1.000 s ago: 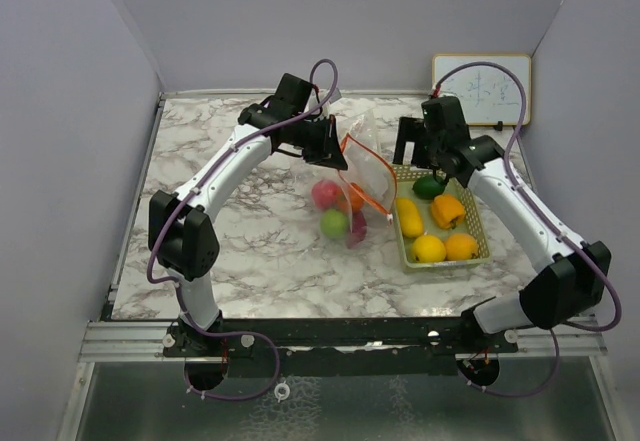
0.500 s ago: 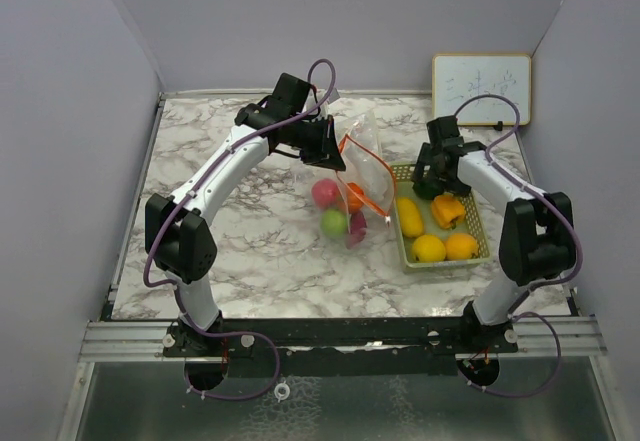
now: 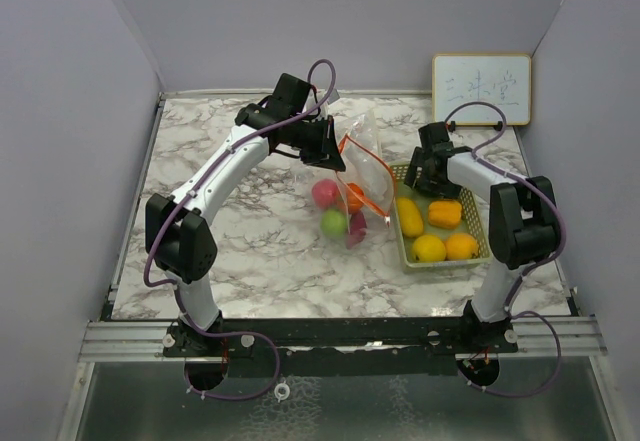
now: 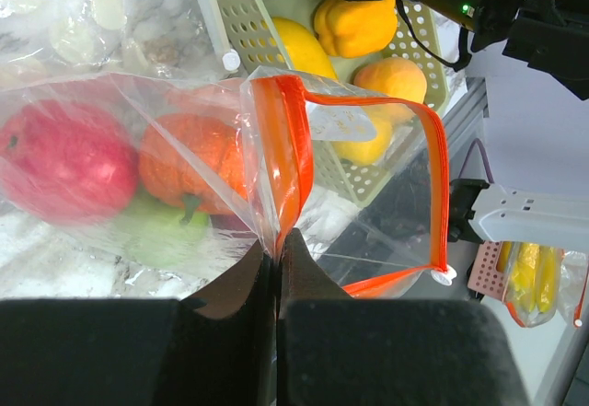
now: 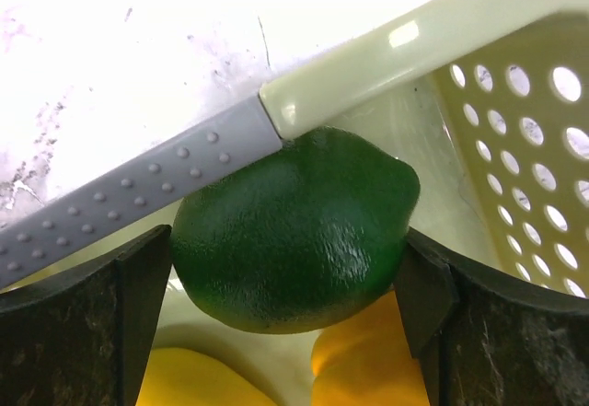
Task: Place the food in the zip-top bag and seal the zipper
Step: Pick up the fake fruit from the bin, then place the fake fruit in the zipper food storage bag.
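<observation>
Marble-patterned table (image 3: 250,251) is carrying everything, with pale grey walls standing around it. Near its middle the zip-top bag (image 3: 365,156) is lying with its mouth gaping toward the pale green basket (image 3: 448,263) just beside it. Inside the bag a pink-red fruit (image 4: 55,162), an orange fruit (image 4: 189,162) and a green fruit (image 4: 166,231) are resting together. The left gripper (image 4: 278,240) is pinching the bag's orange zipper strip (image 4: 285,148), fingers pressed together on it. At the basket's far end the right gripper (image 5: 290,282) is straddling a dark green fruit (image 5: 294,222), one pad touching each side, while a yellow fruit (image 3: 429,249) is lying nearer.
</observation>
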`<control>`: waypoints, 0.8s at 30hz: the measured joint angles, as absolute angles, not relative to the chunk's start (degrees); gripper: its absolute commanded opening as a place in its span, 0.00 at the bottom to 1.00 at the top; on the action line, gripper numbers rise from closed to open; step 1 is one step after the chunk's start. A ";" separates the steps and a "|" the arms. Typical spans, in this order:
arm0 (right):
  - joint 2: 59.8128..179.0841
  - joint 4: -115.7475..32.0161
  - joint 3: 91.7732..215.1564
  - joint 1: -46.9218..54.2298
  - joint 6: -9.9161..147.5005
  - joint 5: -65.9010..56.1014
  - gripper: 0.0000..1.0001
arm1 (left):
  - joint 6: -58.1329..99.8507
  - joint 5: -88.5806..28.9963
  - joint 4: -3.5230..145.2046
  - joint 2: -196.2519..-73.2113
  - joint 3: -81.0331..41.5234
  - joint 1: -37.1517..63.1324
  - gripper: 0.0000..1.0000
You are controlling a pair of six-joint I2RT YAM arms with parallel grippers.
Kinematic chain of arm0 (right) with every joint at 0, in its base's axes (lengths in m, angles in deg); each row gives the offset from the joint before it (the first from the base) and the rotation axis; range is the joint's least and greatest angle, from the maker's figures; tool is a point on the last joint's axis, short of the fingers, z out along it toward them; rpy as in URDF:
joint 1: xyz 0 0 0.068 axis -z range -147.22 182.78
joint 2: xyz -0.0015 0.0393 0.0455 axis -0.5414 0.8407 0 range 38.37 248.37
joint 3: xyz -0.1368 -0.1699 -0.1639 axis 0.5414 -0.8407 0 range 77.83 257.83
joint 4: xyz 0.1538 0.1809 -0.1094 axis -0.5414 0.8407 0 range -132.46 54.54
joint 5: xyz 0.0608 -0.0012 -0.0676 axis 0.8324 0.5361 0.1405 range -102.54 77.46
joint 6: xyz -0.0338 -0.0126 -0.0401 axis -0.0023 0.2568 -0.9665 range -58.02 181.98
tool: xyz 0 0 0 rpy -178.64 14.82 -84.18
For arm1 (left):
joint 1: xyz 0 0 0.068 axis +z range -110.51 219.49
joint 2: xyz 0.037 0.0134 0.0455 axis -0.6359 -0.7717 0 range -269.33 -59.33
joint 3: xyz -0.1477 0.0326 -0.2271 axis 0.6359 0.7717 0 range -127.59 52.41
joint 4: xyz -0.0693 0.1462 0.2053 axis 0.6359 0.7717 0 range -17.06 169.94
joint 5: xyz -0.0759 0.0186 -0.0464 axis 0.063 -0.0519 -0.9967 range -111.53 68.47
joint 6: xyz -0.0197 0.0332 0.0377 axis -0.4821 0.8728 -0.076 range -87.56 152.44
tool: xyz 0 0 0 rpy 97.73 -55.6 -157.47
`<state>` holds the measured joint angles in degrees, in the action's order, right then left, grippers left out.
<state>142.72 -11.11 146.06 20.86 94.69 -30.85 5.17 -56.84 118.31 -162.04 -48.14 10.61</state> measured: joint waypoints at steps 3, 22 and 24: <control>142.70 -13.16 145.42 20.86 94.60 -31.65 0.76 | 5.17 -56.84 118.33 -162.22 -48.16 10.61 0.00; 120.89 -10.65 145.27 20.36 89.38 -18.91 0.38 | 5.61 -56.64 118.64 -162.63 -48.84 10.61 0.00; 114.90 -11.17 147.35 19.44 87.60 -11.42 0.38 | 5.61 -56.58 118.66 -162.63 -49.21 10.61 0.00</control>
